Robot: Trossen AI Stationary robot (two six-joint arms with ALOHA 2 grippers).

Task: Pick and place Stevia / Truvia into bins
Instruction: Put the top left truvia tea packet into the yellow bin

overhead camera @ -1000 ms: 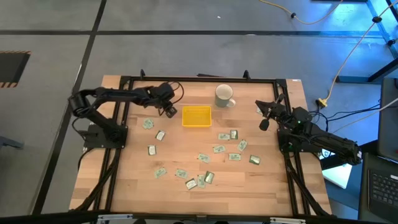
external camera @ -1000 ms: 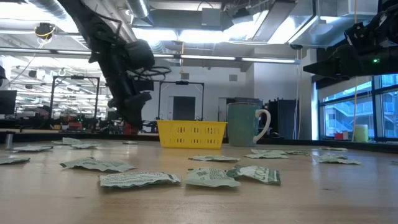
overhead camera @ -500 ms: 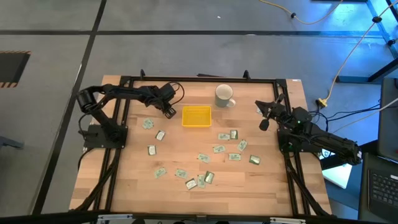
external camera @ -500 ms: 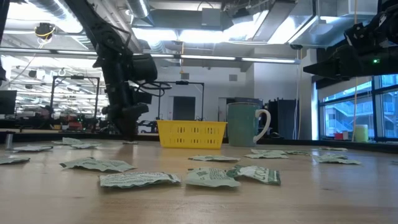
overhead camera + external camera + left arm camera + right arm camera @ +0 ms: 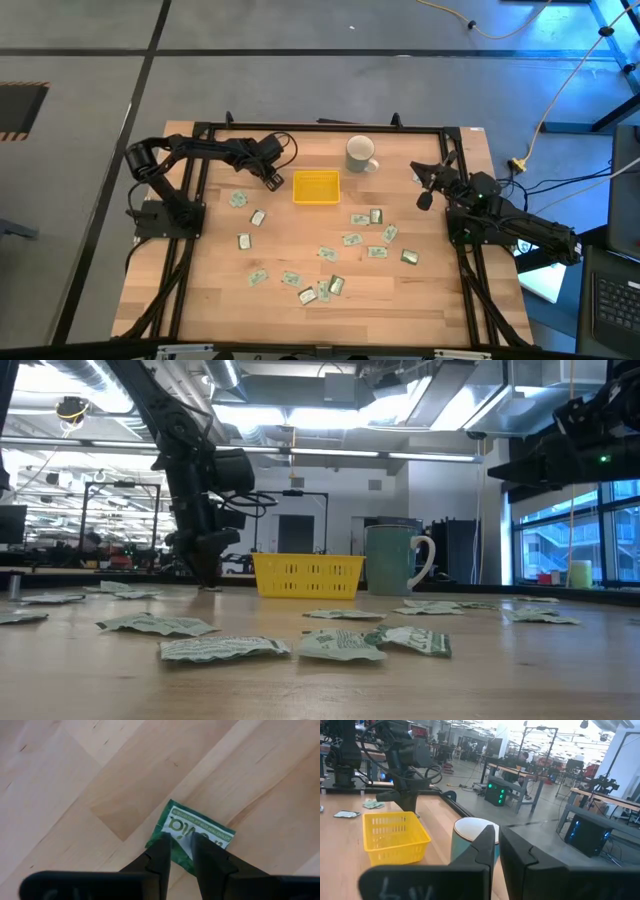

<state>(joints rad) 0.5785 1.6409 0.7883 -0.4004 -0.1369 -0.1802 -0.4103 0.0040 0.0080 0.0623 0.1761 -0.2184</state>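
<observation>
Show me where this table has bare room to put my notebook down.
Bare wood runs along the near edge of the wooden table, below the scattered pale green paper sachets. The middle is crowded with them; the bright-yellow plastic tray and teal ceramic mug fill the far side.

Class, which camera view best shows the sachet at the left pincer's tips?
The left wrist view: the sachet lies flat on the wood, print readable, its near edge between the left pincer fingers. The high view shows only the pincer over that spot beside the yellow tray; the low view hides it; the right wrist view misses it.

sachet [image 5: 192,831] part hidden behind left jaws
</observation>
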